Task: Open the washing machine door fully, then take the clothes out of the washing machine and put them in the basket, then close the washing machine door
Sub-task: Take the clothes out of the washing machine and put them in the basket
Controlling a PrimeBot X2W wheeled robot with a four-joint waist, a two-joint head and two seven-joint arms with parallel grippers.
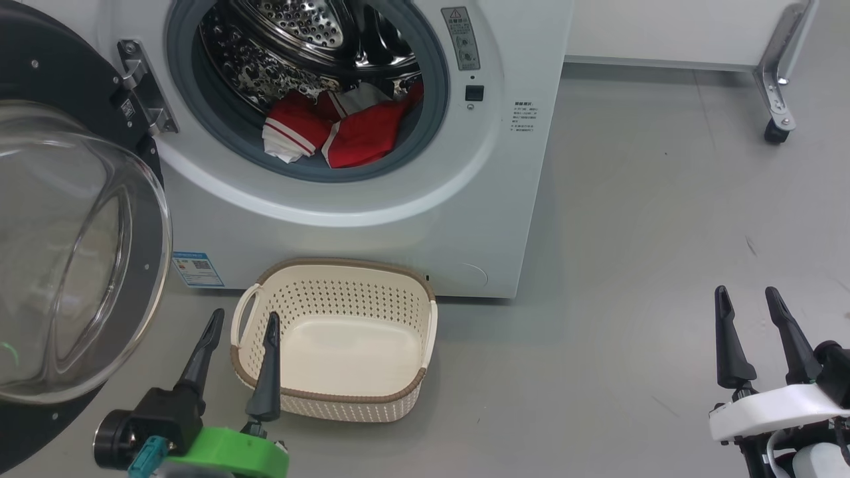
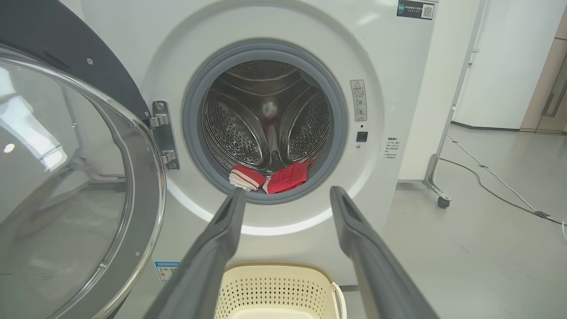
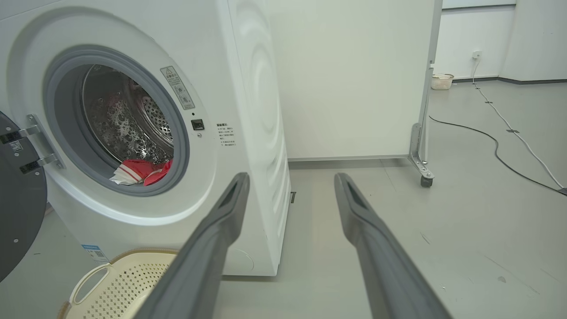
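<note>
The white washing machine [image 1: 372,219] stands with its round door [image 1: 73,265] swung wide to the left, glass bowl facing out. Red clothes [image 1: 345,129] with white trim lie at the drum's front lip, also seen as clothes [image 2: 270,178] and clothes [image 3: 141,172]. The cream basket [image 1: 332,392] sits on the floor in front of the machine, with nothing in it. My left gripper [image 1: 242,322] hovers open over the basket's left edge. My right gripper [image 1: 747,299] is open over bare floor at the lower right, well away from the machine.
A white panel on a castor frame [image 1: 773,99] stands behind and to the right of the machine. Cables [image 3: 500,133] trail across the grey floor further right, and a small basket [image 3: 442,81] sits by the far wall.
</note>
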